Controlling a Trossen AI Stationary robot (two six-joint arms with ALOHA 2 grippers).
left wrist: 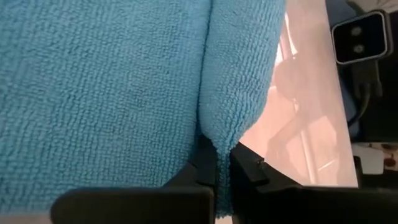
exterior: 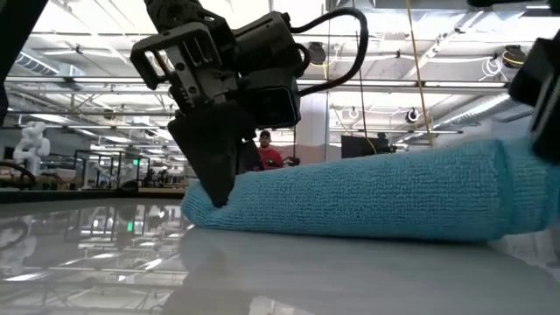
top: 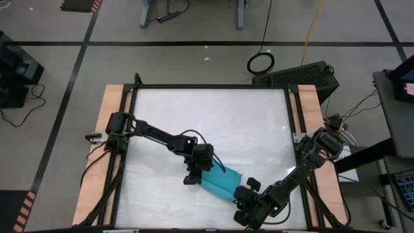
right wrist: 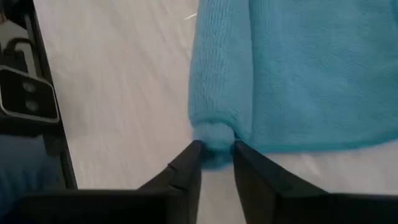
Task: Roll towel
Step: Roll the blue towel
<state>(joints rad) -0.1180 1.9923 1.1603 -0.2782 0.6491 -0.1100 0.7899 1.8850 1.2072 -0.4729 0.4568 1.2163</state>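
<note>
The towel (top: 221, 182), a plain turquoise-blue cloth with a soft looped pile, is seen lying on the white table near its front edge. It is partly rolled into a low, elongated bundle, set diagonally, with a rolled edge along one side.

One towel, two arms, one bench.

You have one towel (top: 222, 183) on the one white bench (top: 213, 123), a single turquoise cloth with no second cloth beside it. You have two dark arms, so two grippers: one left gripper (top: 192, 176) at one end of the towel and one right gripper (top: 244, 197) at the other end. Each gripper has two fingers, four in all, and each pair of jaws pinches one fold of the cloth. In the low view you can count one person in red (exterior: 267, 150) in the room behind. On the floor beyond the bench you see one black cable coil (top: 261, 63).
</note>
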